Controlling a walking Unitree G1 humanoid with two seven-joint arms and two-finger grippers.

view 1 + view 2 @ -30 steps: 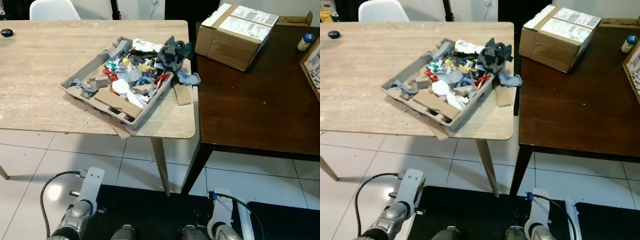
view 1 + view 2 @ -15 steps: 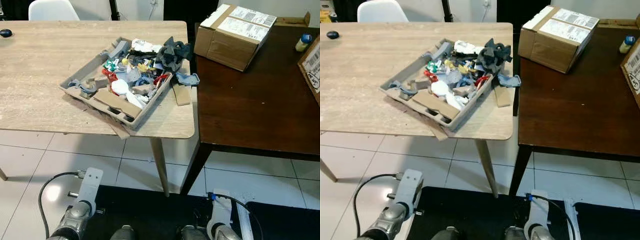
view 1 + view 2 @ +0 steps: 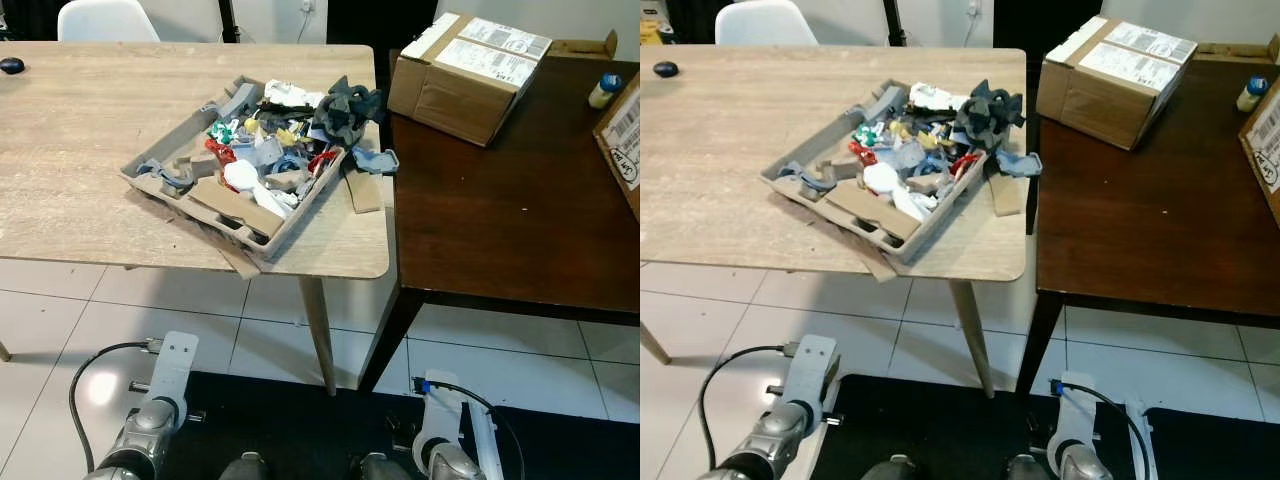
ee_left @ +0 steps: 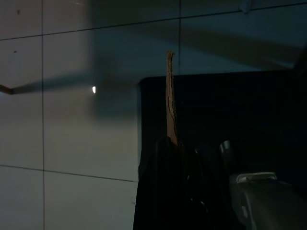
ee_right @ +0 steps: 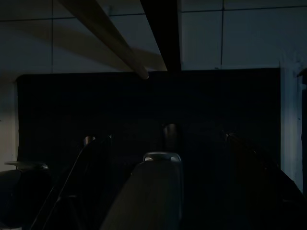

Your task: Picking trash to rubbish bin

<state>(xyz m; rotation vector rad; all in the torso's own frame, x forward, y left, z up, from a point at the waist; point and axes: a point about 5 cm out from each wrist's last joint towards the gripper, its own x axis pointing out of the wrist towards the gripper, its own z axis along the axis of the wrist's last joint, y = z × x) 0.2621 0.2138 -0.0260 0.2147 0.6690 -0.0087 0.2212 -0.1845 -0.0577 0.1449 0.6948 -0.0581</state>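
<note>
1. Both arms hang low at the robot's feet over a black floor mat (image 3: 300, 420). Left arm (image 3: 150, 425) and right arm (image 3: 440, 450) show wrists only.
2. Left gripper (image 4: 175, 143): the dark wrist view shows a thin cardboard strip (image 4: 170, 96) sticking up from the fingers, so it looks clamped on that strip, though the view is too murky to be sure.
3. Right gripper: fingers lost in the dark wrist view, can't tell if parted or closed.
4. Light wood table (image 3: 80, 150) stands ahead. A grey cardboard tray (image 3: 225, 215) sits near its right front corner, just inside the edge.
5. Trash pile (image 3: 275, 140) fills the tray: crumpled paper, coloured bits, dark grey wad at far corner.
6. Loose cardboard piece (image 3: 365, 188) lies just beside the tray.
7. Dark brown table (image 3: 500, 220) to the right, with a brown box (image 3: 465, 65) at its far side.
8. White chair (image 3: 105, 20) behind the light table.
</note>
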